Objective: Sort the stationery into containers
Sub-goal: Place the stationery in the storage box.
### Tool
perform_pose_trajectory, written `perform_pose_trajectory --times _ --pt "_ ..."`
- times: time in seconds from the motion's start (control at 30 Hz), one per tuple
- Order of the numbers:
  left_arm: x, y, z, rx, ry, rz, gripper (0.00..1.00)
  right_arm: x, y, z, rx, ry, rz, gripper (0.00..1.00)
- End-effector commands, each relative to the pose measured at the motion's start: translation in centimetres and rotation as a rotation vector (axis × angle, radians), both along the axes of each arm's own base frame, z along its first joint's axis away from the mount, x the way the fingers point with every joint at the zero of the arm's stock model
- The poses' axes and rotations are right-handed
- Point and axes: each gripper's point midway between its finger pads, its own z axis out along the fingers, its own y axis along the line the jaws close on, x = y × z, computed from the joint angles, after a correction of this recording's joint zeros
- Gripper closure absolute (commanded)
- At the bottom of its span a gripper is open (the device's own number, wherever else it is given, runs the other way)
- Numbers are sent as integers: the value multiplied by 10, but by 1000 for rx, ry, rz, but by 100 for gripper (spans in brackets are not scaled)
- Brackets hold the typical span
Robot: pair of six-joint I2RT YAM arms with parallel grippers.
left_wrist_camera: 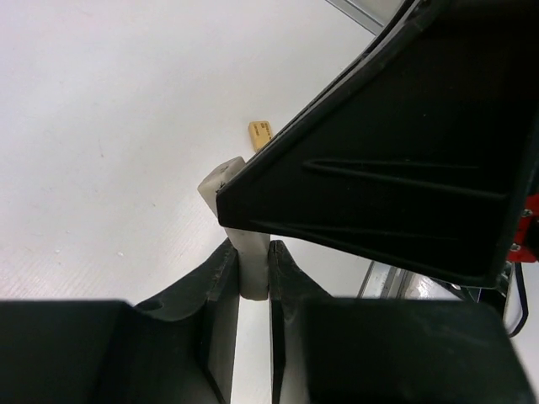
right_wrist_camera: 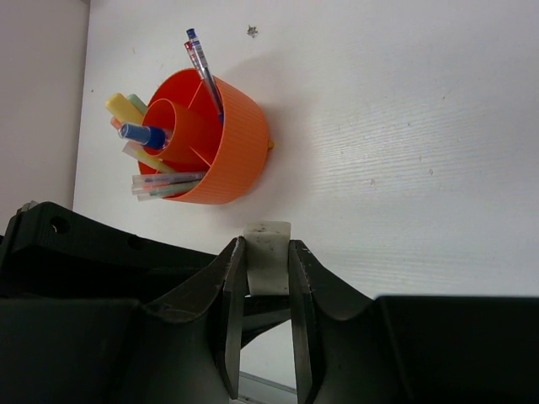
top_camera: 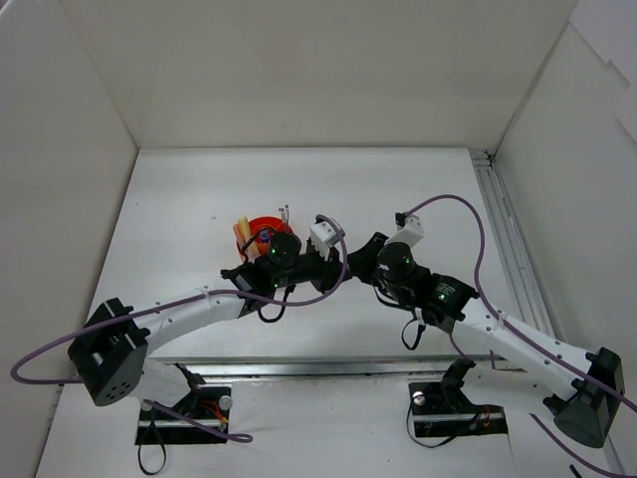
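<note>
Standing on the white counter (right_wrist_camera: pixel 404 126) left of centre, the orange-red divided bowl (right_wrist_camera: pixel 236 143) holds blue and red pens (right_wrist_camera: pixel 202 63) leaning out of one compartment. It has grey pens (right_wrist_camera: pixel 164 181) in another, a yellow marker (right_wrist_camera: pixel 122 105) and, in its central tube, a blue-white marker (right_wrist_camera: pixel 145 135). Left end effector (left_wrist_camera: pixel 253 252) and right end effector (right_wrist_camera: pixel 267 248) both clamp one whitish eraser block (right_wrist_camera: pixel 268 265) just right of the bowl, its long axis running out from the left fingers. From above it is hidden. A small beige eraser (left_wrist_camera: pixel 259 133) lies on the counter.
</note>
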Motion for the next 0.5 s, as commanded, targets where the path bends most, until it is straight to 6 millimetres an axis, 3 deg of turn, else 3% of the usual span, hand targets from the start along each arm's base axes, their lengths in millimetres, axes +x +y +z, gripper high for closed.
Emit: perform_pose_trajectory --times 0.0,0.17,0.23,0.33,0.37,0.47 --pt "13 -7 68 -136 -157 29 100 0 15 28 94 -55 34 87" --pt "15 2 77 -133 -202 60 100 3 15 29 85 -61 31 86" --pt "14 3 79 -140 -214 56 100 3 17 28 75 -60 39 81" --pt "14 11 83 -131 -244 77 100 6 13 31 69 -73 20 47" --pt "19 17 86 -128 -250 106 100 6 10 31 64 -78 8 2" --pt "28 40 88 -130 -257 116 100 5 1 44 64 -121 -8 2"
